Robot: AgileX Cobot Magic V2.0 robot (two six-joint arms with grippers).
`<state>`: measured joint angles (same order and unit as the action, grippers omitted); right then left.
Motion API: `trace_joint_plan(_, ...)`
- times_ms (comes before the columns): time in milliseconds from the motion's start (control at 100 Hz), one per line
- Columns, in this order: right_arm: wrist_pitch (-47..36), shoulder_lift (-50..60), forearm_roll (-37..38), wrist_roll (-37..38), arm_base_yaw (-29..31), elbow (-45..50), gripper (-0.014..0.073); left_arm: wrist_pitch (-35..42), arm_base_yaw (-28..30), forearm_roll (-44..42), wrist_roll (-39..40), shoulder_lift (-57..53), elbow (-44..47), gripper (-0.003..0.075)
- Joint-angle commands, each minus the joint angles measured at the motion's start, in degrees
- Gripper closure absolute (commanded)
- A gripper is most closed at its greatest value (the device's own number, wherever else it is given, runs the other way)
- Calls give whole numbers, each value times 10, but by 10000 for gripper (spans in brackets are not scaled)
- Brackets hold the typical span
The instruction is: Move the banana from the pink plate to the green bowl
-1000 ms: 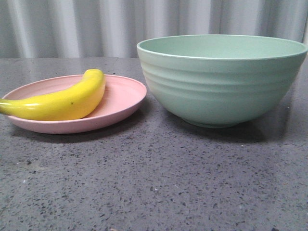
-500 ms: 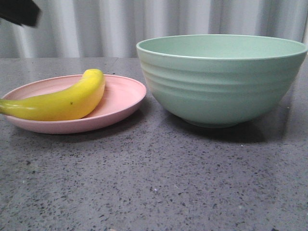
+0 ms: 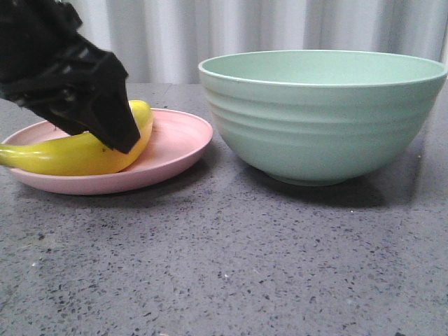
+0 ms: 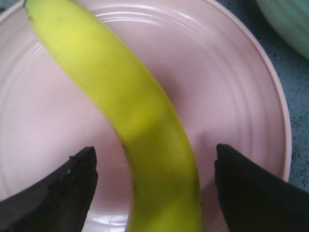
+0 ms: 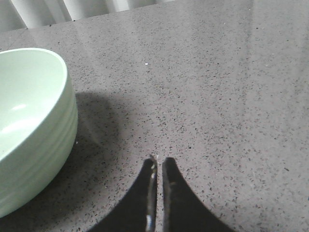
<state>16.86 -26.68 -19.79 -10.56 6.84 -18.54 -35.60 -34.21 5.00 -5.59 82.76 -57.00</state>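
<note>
1. Glossy yellow curved plastic banana (image 4: 130,116) lies flat in the shallow round pale pink matte plate (image 4: 251,96); nothing lifted yet, so the transfer itself is not begun
2. Left gripper (image 4: 154,186) spread wide, one dark finger (image 4: 63,193) on each side of the banana's body, the fruit passing between them; neither pad looks to touch the skin, bare pink plate showing in both gaps
3. In the front view the left gripper (image 3: 115,133) covers the banana's middle, its tip low near the plate surface — judged to be at grasp height or close to it
4. Large deep pale mint-green ridged bowl (image 3: 322,115) stands just beside the plate, on the side away from the left fingers; from the front its bottom cannot be seen
5. Right gripper (image 5: 157,166) pressed together on nothing, hanging over the grey speckled tabletop (image 5: 217,96), bowl wall off to one side of its fingertips
6. Left to do, by my reckoning: close on the banana, lift it clear of the plate rim, carry it over the taller bowl rim, let go
</note>
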Motion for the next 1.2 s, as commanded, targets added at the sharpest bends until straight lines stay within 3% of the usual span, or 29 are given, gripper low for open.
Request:
trace_joint_plan(0, -41, -7, -3, -3, -1, -16, 655, 35, -4, 6, 4, -2, -20, 248)
trace_joint_plan(210, -41, -7, -3, -3, -1, -16, 655, 36, -4, 6, 4, 8, -20, 254)
trace_joint_plan(470, -38, -7, -3, -3, -1, -16, 655, 40, -4, 6, 4, 8, -20, 421)
trace_joint_plan(620, -31, -7, -3, -3, -1, -16, 655, 45, -4, 6, 4, 8, -20, 479)
trace_joint_plan(870, 16, -9, 8, -3, -26, -43, 655, 46, -6, 10, 3, -7, -45, 479)
trace_joint_plan(1110, 108, -83, 50, -3, -92, -170, 648, 39, -13, 21, -1, -60, -90, 479)
trace_joint_plan(1190, 153, -133, 51, -3, -112, -222, 580, 38, -32, 21, -1, -72, -98, 479)
